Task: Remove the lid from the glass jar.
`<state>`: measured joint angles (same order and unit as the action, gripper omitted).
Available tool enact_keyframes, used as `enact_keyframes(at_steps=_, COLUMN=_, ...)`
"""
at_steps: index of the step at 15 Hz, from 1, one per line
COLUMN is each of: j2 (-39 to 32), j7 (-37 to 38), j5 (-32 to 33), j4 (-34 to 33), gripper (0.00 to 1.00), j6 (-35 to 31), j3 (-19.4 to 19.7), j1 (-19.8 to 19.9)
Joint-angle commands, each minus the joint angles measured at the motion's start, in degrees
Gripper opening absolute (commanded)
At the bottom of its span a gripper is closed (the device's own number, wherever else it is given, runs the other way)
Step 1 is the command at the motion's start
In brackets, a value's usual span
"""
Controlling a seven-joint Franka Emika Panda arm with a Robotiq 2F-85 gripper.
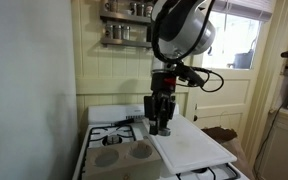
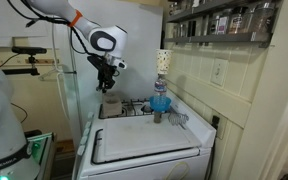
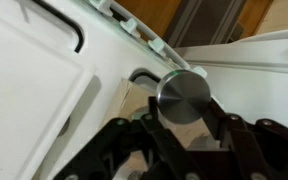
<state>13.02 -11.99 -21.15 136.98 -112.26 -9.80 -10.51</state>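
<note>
In the wrist view the 2 black fingers (image 3: 232,135) were closed in against a round metal lid (image 3: 182,97), 1 at its 8 o'clock edge and 1 at its 4 o'clock edge, pinching its rim. The lid was held up in the air, with no glass jar under it. A dark curved bar (image 3: 142,75) lay just beside the lid at 10 o'clock, and a longer black bar (image 3: 59,25) lay farther off the same way.

In an exterior view the fingers (image 1: 161,118) hung well above the white stovetop (image 1: 96,112). A white board (image 1: 189,145) lay just beside them at 4 o'clock, and a wooden block with 2 round hollows (image 1: 109,157) sat near them at 7 o'clock. A shelf of jars (image 1: 124,33) ran along the wall at 11 o'clock.

In an exterior view a blue object (image 2: 160,103) and a wire utensil (image 2: 179,120) stood well apart from the fingers (image 2: 108,84), at 4 o'clock.
</note>
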Motion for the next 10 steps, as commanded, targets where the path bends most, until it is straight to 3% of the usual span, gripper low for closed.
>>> enact_keyframes(at_steps=1, j2=8.9, j7=8.8, j5=4.4, j4=6.7, gripper=0.24, j6=-1.2, j3=-1.8, j1=-0.7)
enact_keyframes(at_steps=8, j2=18.8, j7=4.4, j5=8.4, j4=13.5, gripper=0.24, j6=-1.7, j3=2.7, j1=0.5)
enact_keyframes(at_steps=9, j2=18.9, j7=5.4, j5=7.4, j4=13.6, gripper=0.24, j6=-3.3, j3=3.2, j1=0.6)
enact_keyframes(at_steps=10, j2=15.8, j7=5.3, j5=7.7, j4=10.9, gripper=0.24, j6=-0.8, j3=2.9, j1=-0.3)
